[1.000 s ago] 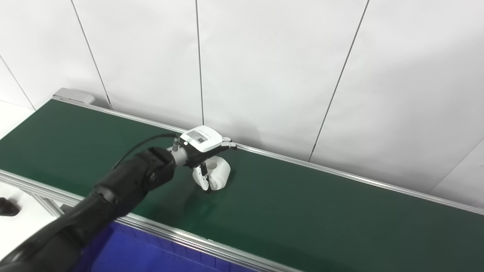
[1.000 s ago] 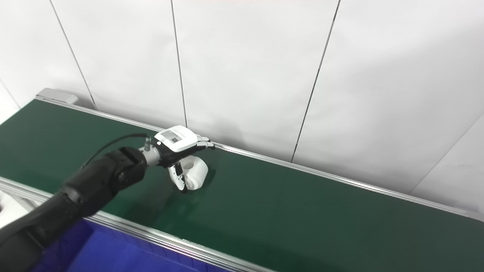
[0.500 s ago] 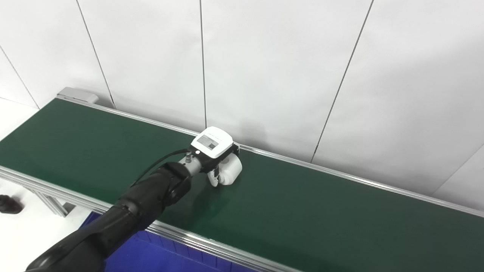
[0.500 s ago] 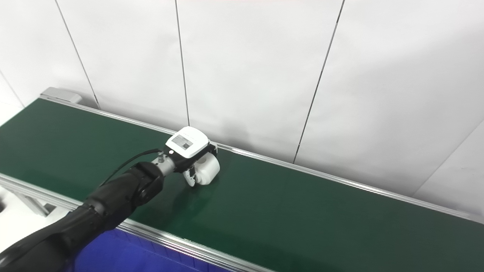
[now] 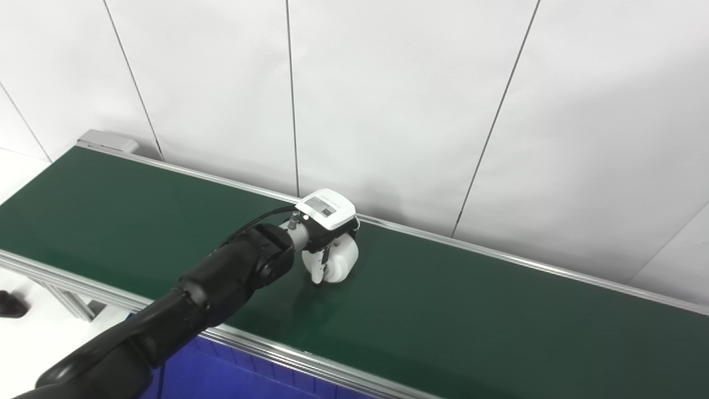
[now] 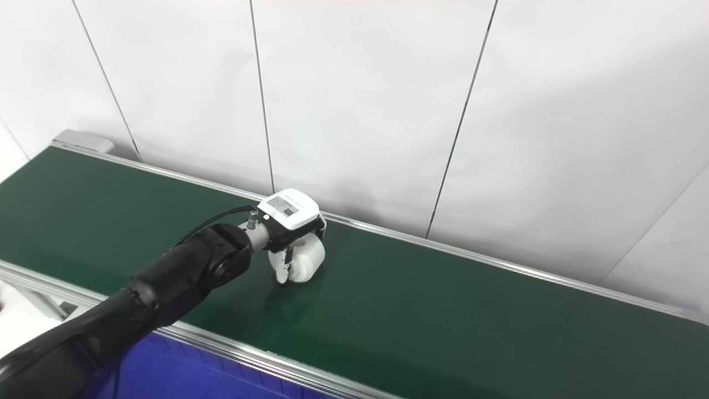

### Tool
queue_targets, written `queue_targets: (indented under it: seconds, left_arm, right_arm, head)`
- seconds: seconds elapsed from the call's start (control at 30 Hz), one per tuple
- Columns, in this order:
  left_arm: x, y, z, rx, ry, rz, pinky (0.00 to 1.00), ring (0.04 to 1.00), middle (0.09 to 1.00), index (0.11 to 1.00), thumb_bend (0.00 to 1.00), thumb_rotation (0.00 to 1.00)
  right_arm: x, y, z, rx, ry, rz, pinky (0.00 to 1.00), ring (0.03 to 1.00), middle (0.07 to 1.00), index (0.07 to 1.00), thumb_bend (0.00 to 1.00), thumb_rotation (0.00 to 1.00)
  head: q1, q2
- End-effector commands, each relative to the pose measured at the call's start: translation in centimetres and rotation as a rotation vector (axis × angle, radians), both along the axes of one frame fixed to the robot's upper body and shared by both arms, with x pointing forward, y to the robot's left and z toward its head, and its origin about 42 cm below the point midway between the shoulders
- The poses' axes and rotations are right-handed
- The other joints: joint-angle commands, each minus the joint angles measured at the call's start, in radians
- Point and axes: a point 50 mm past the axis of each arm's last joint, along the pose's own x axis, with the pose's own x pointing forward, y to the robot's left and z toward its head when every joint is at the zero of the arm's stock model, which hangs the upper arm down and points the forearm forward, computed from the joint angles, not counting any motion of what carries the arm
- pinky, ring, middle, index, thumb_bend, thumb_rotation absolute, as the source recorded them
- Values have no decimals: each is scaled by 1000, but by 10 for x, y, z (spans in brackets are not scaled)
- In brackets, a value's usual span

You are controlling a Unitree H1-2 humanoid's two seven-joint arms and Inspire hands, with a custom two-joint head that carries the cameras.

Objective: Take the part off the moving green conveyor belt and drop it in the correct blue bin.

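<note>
On the dark green conveyor belt (image 5: pixel 443 310), near its far aluminium rail (image 5: pixel 498 256): one white rounded plastic part (image 5: pixel 342 264), drum-like, resting on the belt surface. Left hand (image 5: pixel 328 221), black with a white labelled back plate, sits over the part, fingers curled down around it, thumb (image 5: pixel 318 265) at its near side; hand is closed on the part. Black left arm (image 5: pixel 221 282) enters from lower left, with a black cable (image 5: pixel 252 223) looping to the wrist.

Left eye view only: a dark object (image 5: pixel 10 303) on the white floor at the left edge, cut off, kind not discernible. Right eye view omits it.

Both views: grey end cap (image 6: pixel 83 141) at the belt's far left corner; white panelled wall (image 6: pixel 360 100) behind.

Container: blue plastic bin (image 5: pixel 221 377) below the near rail, only partly in frame; contents not discernible.

Right hand: out of frame.
</note>
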Motion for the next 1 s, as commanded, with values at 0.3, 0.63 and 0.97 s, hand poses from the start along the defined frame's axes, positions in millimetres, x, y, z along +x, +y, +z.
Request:
queue_targets:
  seconds: [0.3, 0.63, 0.97]
  left_arm:
    - [-28, 3, 101, -122, -174, -124, 300, 380, 454, 528, 499, 0]
    - [-105, 12, 161, -263, -280, -120, 291, 380, 481, 526, 499, 0]
    - [-190, 33, 133, -308, -159, 21, 311, 393, 522, 507, 499, 0]
  right_arm:
    - [2, -2, 23, 20, -21, -3, 1000, 1000, 989, 1000, 813, 1000]
    - [9, -17, 48, 39, -27, -7, 1000, 1000, 998, 1000, 784, 1000]
    - [10, -23, 56, 39, -18, 7, 1000, 1000, 1000, 1000, 759, 1000]
  head:
    - [68, 104]
    - [204, 262]
    - [296, 272]
